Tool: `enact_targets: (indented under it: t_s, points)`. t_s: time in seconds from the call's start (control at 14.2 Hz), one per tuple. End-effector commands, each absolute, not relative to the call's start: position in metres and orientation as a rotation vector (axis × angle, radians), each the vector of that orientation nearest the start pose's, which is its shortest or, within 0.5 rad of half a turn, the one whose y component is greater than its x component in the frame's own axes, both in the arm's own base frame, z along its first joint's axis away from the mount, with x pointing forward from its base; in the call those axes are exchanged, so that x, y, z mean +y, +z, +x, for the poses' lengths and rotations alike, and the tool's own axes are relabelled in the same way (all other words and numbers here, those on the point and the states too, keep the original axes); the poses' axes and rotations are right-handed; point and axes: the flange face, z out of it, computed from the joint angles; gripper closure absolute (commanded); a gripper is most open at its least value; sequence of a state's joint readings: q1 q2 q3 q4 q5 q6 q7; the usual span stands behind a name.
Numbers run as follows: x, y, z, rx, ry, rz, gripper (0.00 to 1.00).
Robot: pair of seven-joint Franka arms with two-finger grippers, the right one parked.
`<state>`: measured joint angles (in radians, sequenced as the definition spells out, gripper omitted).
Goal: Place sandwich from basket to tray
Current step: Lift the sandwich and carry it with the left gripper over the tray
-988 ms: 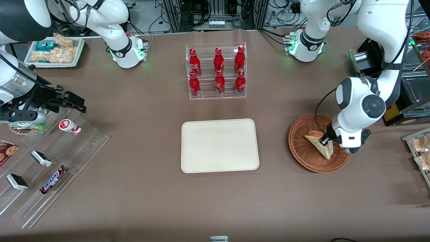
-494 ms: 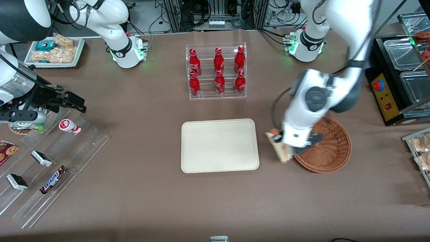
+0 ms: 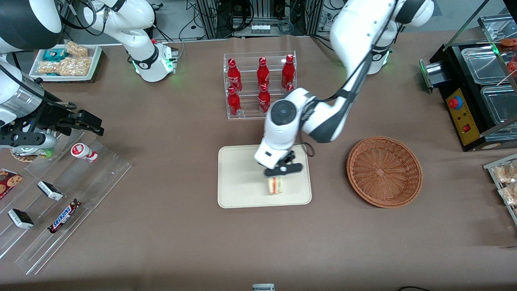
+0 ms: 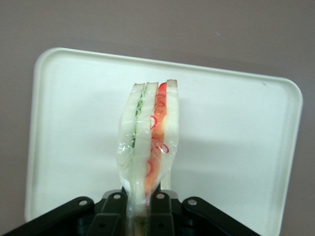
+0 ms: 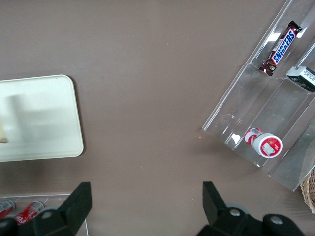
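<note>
My gripper (image 3: pixel 278 176) hangs over the cream tray (image 3: pixel 238 173), above its middle, a little toward the working arm's end. It is shut on the sandwich (image 3: pixel 275 185), a wrapped wedge of white bread with an orange-red and green filling. In the left wrist view the sandwich (image 4: pixel 149 137) stands on edge between the two black fingers (image 4: pixel 112 211), pinched at its narrow end, with the tray (image 4: pixel 236 123) below it. I cannot tell whether the sandwich touches the tray. The brown wicker basket (image 3: pixel 384 171) sits beside the tray toward the working arm's end, with nothing in it.
A clear rack of red bottles (image 3: pixel 260 85) stands farther from the front camera than the tray. Clear acrylic racks (image 3: pixel 60 198) with snack bars lie toward the parked arm's end. A black box with a red button (image 3: pixel 460 113) and snack packets (image 3: pixel 505 178) sit past the basket.
My gripper has carried the sandwich out of the basket, across the table and over the tray. The basket now holds nothing.
</note>
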<state>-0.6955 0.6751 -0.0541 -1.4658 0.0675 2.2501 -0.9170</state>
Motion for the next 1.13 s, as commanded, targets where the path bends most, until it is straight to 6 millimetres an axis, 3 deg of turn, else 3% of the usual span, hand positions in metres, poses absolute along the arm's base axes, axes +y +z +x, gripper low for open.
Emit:
enact_targets:
  t_s: [0.0, 0.35, 0.42, 0.49, 0.56, 0.78, 0.92, 1.06]
  points:
    - [-0.517, 0.284, 0.537, -0.131, -0.244, -3.180, 0.98]
    - [-0.520, 0.241, 0.527, -0.088, -0.249, -3.130, 0.91]
    - [-0.519, 0.237, 0.525, -0.091, -0.260, -3.126, 0.75]
    - [-0.519, 0.241, 0.525, -0.126, -0.269, -3.126, 0.14]
    - [-0.519, 0.253, 0.526, -0.133, -0.285, -3.130, 0.00]
    - [-0.498, 0.344, 0.538, -0.215, -0.291, -3.129, 0.00]
    - [-0.487, 0.402, 0.535, -0.249, -0.318, -3.137, 0.00]
    - [-0.462, 0.447, 0.540, -0.307, -0.330, -3.129, 0.00]
